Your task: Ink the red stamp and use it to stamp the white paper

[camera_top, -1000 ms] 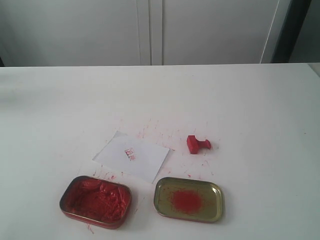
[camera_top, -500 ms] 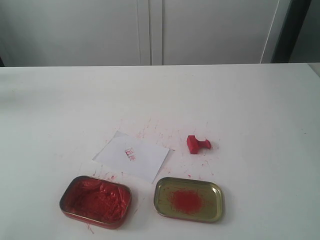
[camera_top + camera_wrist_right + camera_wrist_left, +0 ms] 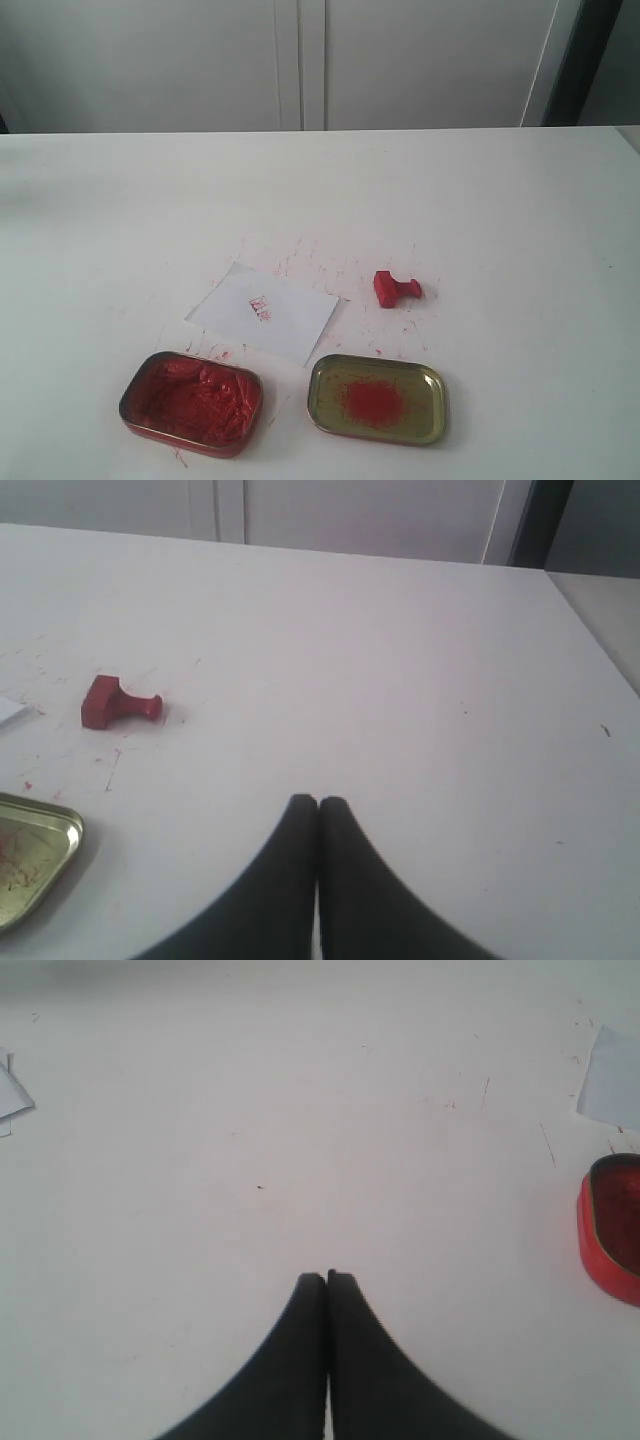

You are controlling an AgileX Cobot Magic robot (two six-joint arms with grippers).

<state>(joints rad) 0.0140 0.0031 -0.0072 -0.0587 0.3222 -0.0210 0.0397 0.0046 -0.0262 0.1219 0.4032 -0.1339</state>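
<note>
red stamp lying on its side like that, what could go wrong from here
1. The red stamp is small and tipped on its side. The right hand, which is shut, could knock or roll it instead of gripping it.
2. The white paper lies loose, with a corner close to the gold tin. A sticky stamp might lift or drag it.
3. The paper already bears a red mark, so a new print may overlap it.

Exterior view: raised, facing down across the counter toward cabinet doors, moderately near. Left wrist view: low behind the left pincer; shares the red tin and white paper with exterior. Right wrist view: low behind the right pincer; shares the red stamp and gold tin.
</note>
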